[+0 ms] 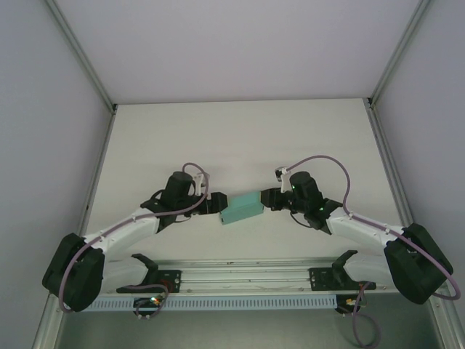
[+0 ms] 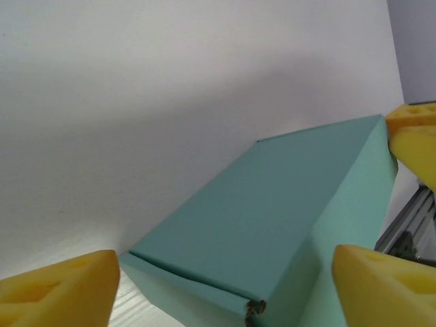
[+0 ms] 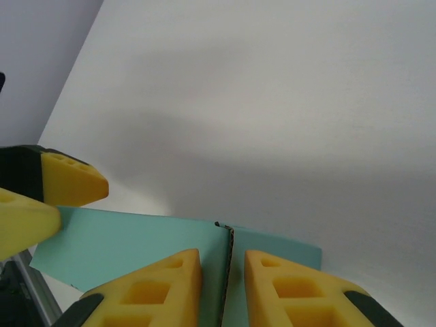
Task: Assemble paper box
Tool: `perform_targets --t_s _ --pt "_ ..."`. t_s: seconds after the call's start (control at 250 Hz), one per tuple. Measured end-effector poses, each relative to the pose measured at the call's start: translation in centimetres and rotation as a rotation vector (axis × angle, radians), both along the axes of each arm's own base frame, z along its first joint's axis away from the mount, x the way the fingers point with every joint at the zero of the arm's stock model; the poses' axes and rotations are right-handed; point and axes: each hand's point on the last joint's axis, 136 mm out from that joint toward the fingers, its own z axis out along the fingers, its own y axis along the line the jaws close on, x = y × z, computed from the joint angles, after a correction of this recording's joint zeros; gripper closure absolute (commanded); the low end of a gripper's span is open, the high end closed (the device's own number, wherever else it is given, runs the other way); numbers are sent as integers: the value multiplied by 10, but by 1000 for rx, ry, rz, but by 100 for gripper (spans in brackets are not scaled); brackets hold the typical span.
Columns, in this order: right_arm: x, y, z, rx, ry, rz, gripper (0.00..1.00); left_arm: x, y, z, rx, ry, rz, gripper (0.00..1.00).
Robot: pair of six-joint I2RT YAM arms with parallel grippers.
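Note:
The paper box (image 1: 241, 209) is a small closed teal carton held up above the white table between my two grippers. My left gripper (image 1: 216, 205) is at its left end. In the left wrist view the box (image 2: 272, 211) runs away from me, and the left gripper (image 2: 225, 253) stands wide open with its yellow fingers (image 2: 61, 289) on either side of the near end. My right gripper (image 1: 270, 198) is at the right end. In the right wrist view its jaws (image 3: 223, 272) are a narrow gap apart around an upright card edge of the box (image 3: 136, 248), with teal showing on both sides.
The white table (image 1: 240, 138) stretches free behind the box up to the back wall. An aluminium rail (image 1: 240, 276) carrying the arm bases runs along the near edge. Grey enclosure walls (image 1: 43, 109) close off both sides.

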Motion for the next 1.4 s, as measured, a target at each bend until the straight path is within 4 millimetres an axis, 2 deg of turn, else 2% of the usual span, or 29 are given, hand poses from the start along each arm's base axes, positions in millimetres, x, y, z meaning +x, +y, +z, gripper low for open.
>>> perform_targets --t_s 0.072,0.164,0.26,0.315,0.371,0.479,0.539,0.671,0.739,0.847,0.938,0.998,1.07,1.15,1.27,1.306,1.382,1.402 --pt "0 1 0 7 6 -4 78 -1 -2 8 -9 -8 -12 5" --pt "0 1 -1 10 11 -7 79 0 -3 25 -36 -46 -14 3" --pt "0 1 -1 10 12 -8 79 -3 -1 37 -60 -76 -9 6" --pt "0 1 -1 10 12 -8 79 -6 2 36 -64 -71 2 13" --pt "0 1 -1 10 12 -8 79 -8 6 25 -46 -52 15 22" --pt "0 1 -1 12 14 -10 79 -16 16 -5 6 27 47 55" --pt "0 1 -1 12 15 -10 80 -12 12 0 -23 11 42 70" --pt "-1 1 -1 17 23 -16 79 -7 9 2 -69 -6 63 84" --pt "-1 1 -1 19 26 -20 69 -5 9 3 -86 -17 70 89" --pt "0 -1 -2 7 33 -29 65 -4 8 4 -92 -30 71 92" --pt "2 -2 2 -20 28 -24 52 -3 8 4 -87 -43 63 93" --pt "3 -4 3 -61 31 -13 37 -2 8 5 -81 -53 55 92" --pt "2 -6 6 -112 41 8 26 -1 6 8 -74 -73 37 92" --pt "8 -6 22 -157 18 23 17 -1 5 10 -62 -88 18 92" --pt "22 0 60 -182 -82 58 13 -2 4 10 -43 -93 0 91" --pt "24 3 69 -182 -109 73 0 -2 4 10 -41 -95 -3 91" --pt "23 12 80 -174 -151 139 0 -2 4 11 -32 -96 -10 91" --pt "21 14 80 -174 -156 155 3 -2 4 11 -29 -97 -11 91"
